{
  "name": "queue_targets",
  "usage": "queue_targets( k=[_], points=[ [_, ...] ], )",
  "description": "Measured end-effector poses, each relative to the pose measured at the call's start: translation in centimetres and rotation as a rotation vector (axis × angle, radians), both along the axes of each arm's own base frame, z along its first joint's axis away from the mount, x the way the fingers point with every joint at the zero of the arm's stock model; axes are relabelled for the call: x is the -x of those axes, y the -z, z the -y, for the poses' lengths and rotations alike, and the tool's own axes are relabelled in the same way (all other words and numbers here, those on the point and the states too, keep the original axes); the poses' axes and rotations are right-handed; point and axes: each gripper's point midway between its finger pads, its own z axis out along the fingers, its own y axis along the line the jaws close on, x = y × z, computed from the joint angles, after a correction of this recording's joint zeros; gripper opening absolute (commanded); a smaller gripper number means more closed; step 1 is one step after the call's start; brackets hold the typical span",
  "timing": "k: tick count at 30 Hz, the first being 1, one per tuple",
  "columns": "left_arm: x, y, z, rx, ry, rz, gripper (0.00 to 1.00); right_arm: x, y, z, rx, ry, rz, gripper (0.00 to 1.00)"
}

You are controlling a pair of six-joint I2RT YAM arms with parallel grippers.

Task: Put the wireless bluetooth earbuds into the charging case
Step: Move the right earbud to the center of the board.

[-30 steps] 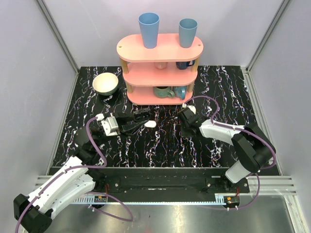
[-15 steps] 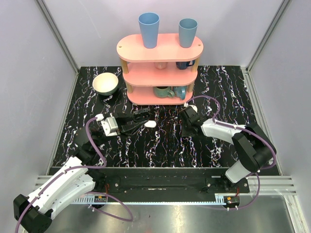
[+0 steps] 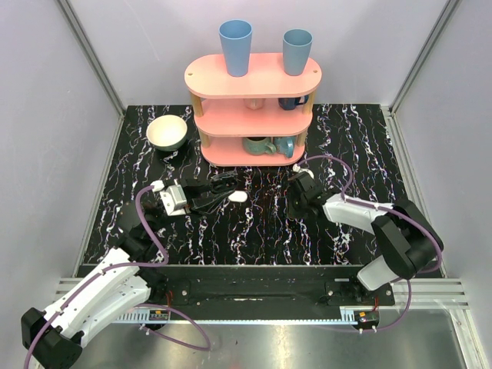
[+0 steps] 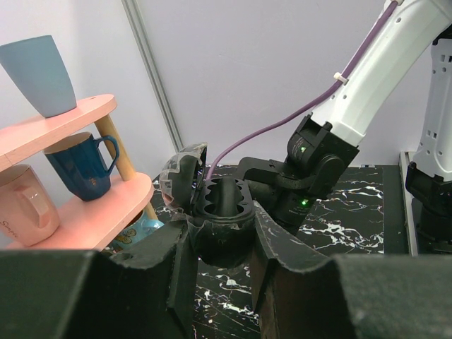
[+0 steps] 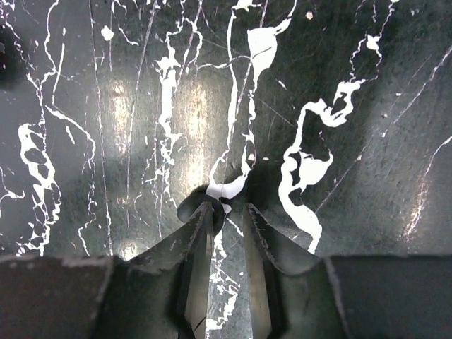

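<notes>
My left gripper (image 3: pixel 229 194) is shut on the charging case (image 3: pixel 238 196), a dark shape at its tips, held just above the tabletop. In the left wrist view my left gripper (image 4: pixel 220 236) clamps the case (image 4: pixel 222 226), which looks dark there, with its scalloped inside showing and its lid (image 4: pixel 182 176) swung open to the left. My right gripper (image 3: pixel 295 201) points down at the table. In the right wrist view my right gripper (image 5: pixel 229 206) has its jaws a narrow gap apart, and one black earbud (image 5: pixel 226 189) lies on the table at the fingertips. The other earbud is out of view.
A pink three-tier shelf (image 3: pixel 254 77) stands at the back, with two blue cups on top and mugs on the lower tiers. A cream bowl (image 3: pixel 167 132) sits to its left. The shelf and a blue mug (image 4: pixel 88 166) are close on the left in the left wrist view.
My right gripper has shifted slightly right and towards the near edge. My left gripper with the case has stayed still.
</notes>
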Motion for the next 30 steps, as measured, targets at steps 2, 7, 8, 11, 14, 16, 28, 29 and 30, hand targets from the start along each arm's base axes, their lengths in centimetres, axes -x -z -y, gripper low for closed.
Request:
queue_targets(
  k=[2, 7, 8, 11, 14, 16, 28, 29, 30],
  points=[
    [0.0, 0.0, 0.0, 0.000, 0.000, 0.000, 0.02, 0.2, 0.0, 0.0, -0.006, -0.002, 0.000, 0.32],
    [-0.1, 0.1, 0.0, -0.001, 0.000, -0.002, 0.02, 0.3, -0.2, 0.0, -0.017, 0.001, 0.007, 0.32],
    [-0.1, 0.1, 0.1, -0.002, 0.000, -0.003, 0.02, 0.2, -0.3, -0.1, -0.019, 0.002, 0.009, 0.32],
    [-0.1, 0.2, 0.1, -0.004, 0.000, -0.006, 0.02, 0.1, -0.3, -0.2, -0.023, 0.001, 0.012, 0.32],
    [-0.1, 0.2, 0.1, -0.004, 0.000, -0.005, 0.02, 0.2, -0.3, -0.4, -0.034, -0.006, 0.009, 0.32],
    [-0.1, 0.2, 0.1, -0.004, 0.000, -0.006, 0.03, 0.1, -0.2, -0.6, -0.038, -0.010, 0.007, 0.32],
    [-0.1, 0.2, 0.1, -0.004, 0.000, -0.006, 0.03, 0.1, -0.3, -1.8, -0.092, -0.050, 0.009, 0.31],
    [-0.1, 0.2, 0.1, -0.004, 0.000, -0.006, 0.03, 0.1, -0.3, -1.9, -0.094, -0.054, 0.011, 0.31],
    [-0.1, 0.2, 0.1, -0.004, 0.000, -0.006, 0.03, 0.1, -0.3, -1.9, -0.097, -0.056, 0.011, 0.31]
  ],
)
